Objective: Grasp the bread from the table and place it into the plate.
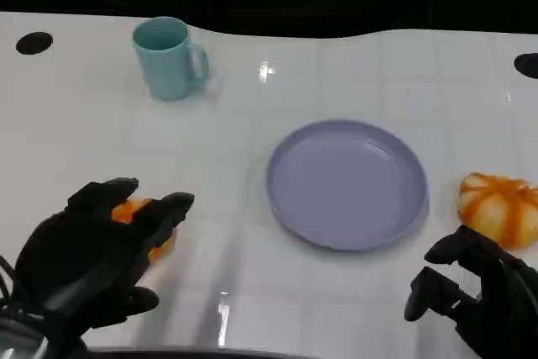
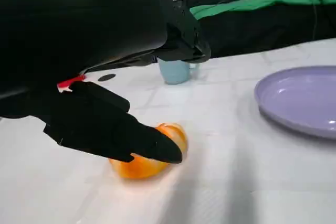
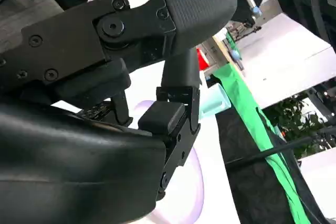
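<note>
A smooth, glossy white table (image 1: 353,56) with faint grid lines carries everything here. Near its middle sits a round, shallow plate (image 1: 347,182) of pale lavender with a raised rim and a matte, plastic-looking surface; nothing lies in it. In the left wrist view the same plate (image 2: 302,100) appears as a flat lavender disc with a soft sheen along its edge.

The bread (image 1: 134,216) lies on the table well to the left of the plate, a small rounded orange lump with a glossy crust, mostly covered from above by the left hand (image 1: 97,254). In the left wrist view the bread (image 2: 144,163) is a smooth orange-yellow bun resting flat on the white surface, and a black finger of the left hand (image 2: 105,124) hangs above it, not touching it. The other fingers arch over it with a gap; the bun is on the table, not lifted, so the hand looks spread above it rather than gripping.

The right hand (image 1: 479,292) hovers low at the table's near right, fingers loosely curled and apart, holding nothing.

Just beyond it lies a second bun (image 1: 500,208), round, orange with white stripes. A light blue cylindrical mug (image 1: 168,58) with a handle stands upright at the far left.
</note>
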`<state>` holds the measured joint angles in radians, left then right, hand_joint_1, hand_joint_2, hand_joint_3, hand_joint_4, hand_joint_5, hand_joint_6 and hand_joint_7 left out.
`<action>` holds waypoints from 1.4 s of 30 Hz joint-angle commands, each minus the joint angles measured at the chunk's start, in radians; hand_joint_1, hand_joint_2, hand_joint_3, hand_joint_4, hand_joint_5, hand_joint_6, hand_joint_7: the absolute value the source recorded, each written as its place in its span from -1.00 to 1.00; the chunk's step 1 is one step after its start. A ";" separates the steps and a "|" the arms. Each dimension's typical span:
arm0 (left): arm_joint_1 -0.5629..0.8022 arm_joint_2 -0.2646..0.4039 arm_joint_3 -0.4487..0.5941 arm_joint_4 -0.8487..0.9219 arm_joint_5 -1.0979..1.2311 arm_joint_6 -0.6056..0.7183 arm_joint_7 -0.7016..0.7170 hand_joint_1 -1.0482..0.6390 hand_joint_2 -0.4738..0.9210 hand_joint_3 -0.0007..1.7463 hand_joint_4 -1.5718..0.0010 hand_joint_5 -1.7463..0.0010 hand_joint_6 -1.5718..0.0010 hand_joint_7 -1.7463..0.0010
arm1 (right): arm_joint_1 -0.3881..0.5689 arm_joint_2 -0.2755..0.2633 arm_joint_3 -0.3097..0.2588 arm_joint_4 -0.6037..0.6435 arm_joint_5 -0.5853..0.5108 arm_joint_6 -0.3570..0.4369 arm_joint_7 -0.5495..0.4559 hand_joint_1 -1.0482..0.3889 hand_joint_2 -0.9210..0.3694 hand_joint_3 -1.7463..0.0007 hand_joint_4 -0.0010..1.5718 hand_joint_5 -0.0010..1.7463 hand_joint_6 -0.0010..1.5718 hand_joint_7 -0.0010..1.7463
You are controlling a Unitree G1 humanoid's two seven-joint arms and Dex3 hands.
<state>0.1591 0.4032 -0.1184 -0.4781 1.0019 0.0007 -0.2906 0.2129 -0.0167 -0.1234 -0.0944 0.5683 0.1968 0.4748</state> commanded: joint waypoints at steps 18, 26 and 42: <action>-0.320 0.020 -0.153 0.397 0.134 0.156 -0.148 -0.21 0.81 -1.00 0.94 0.93 0.83 0.99 | 0.007 -0.009 -0.007 -0.002 0.000 -0.003 -0.004 -0.28 -1.00 0.81 -0.06 0.77 0.05 0.20; -0.460 0.015 -0.214 0.623 0.082 0.166 -0.142 -0.50 0.98 -0.93 0.90 0.93 0.84 0.99 | 0.007 -0.012 -0.009 -0.003 -0.004 -0.011 -0.002 -0.26 -1.00 0.79 -0.06 0.77 0.04 0.17; -0.632 0.020 -0.313 0.986 -0.056 0.056 -0.027 -0.71 1.00 -0.73 0.90 0.93 0.81 0.99 | 0.006 -0.012 -0.009 0.000 -0.004 -0.017 -0.003 -0.27 -1.00 0.79 -0.05 0.77 0.04 0.22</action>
<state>-0.4497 0.4073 -0.4206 0.4552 0.9650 0.0777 -0.3615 0.2160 -0.0185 -0.1251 -0.0899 0.5672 0.1856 0.4711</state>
